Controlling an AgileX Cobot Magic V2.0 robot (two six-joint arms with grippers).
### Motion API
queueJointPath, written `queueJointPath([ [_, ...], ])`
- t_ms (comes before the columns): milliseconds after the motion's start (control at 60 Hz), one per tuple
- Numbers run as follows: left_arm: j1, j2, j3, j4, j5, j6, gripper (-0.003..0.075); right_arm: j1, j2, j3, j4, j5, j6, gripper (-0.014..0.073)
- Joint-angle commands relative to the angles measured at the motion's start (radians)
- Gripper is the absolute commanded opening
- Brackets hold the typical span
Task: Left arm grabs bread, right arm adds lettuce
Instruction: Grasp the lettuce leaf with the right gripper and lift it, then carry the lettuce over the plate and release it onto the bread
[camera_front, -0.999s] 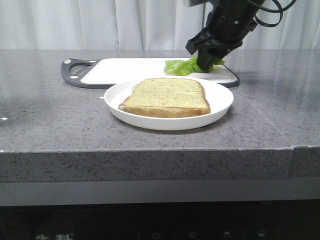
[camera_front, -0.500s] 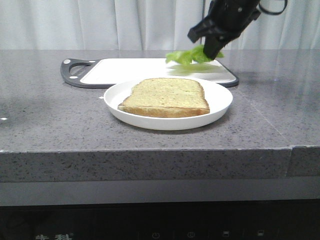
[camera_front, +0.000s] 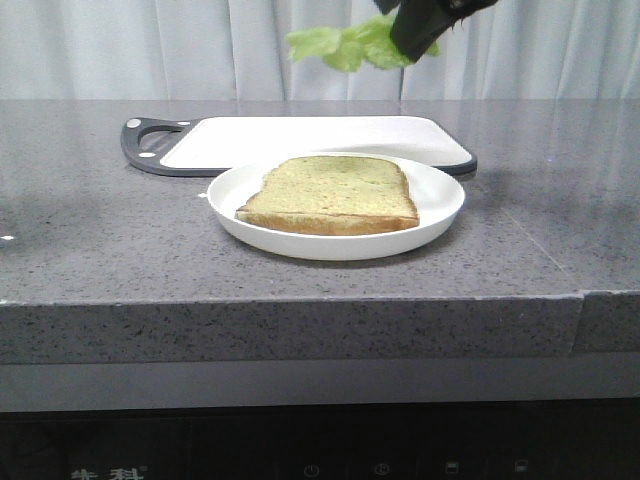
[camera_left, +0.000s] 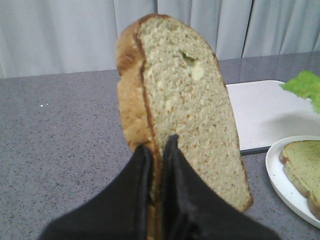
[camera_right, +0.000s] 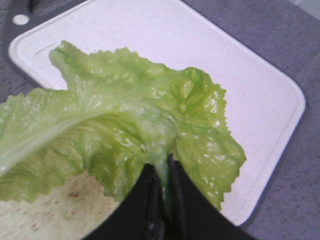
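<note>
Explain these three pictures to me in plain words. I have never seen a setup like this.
This is a robot with two black arms, each ending in a two-fingered gripper, working at a grey counter.

The front view looks forward across the counter. On it lie a white cutting board and a white plate with a thinner bread slice on it. At the top edge, the right gripper carries the lettuce in the air.

The other two pictures come from small cameras on the wrists. In the left wrist view, the left gripper pinches the thick bread, held upright. In the right wrist view, the same right gripper is seen close up, clamped on the same lettuce leaf, with the cutting board below.
</note>
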Motion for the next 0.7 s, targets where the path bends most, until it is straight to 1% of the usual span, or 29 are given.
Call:
queueJointPath([
  [0, 0.003, 0.003, -0.030, -0.003, -0.095, -0.004, -0.0021, 0.025, -0.076, 0.041, 0.015, -0.081, -0.013, -0.0061],
  [216, 0.003, 0.003, -0.030, -0.003, -0.095, -0.004, -0.0021, 0.071, -0.074, 0.127, 0.036, -0.116, -0.012, -0.0061],
  [450, 0.003, 0.003, -0.030, -0.003, -0.098, -0.004, -0.0021, 0.080, -0.070, 0.128, 0.048, -0.103, -0.012, -0.0061],
  [583, 0.003, 0.003, -0.030, -0.003, -0.098, -0.004, -0.0020, 0.080, -0.049, 0.128, 0.095, -0.113, -0.012, -0.0061],
  [683, 0.003, 0.003, -0.030, -0.003, -0.098, -0.004, -0.0020, 0.080, -0.032, 0.128, 0.100, -0.103, -0.012, -0.0060],
])
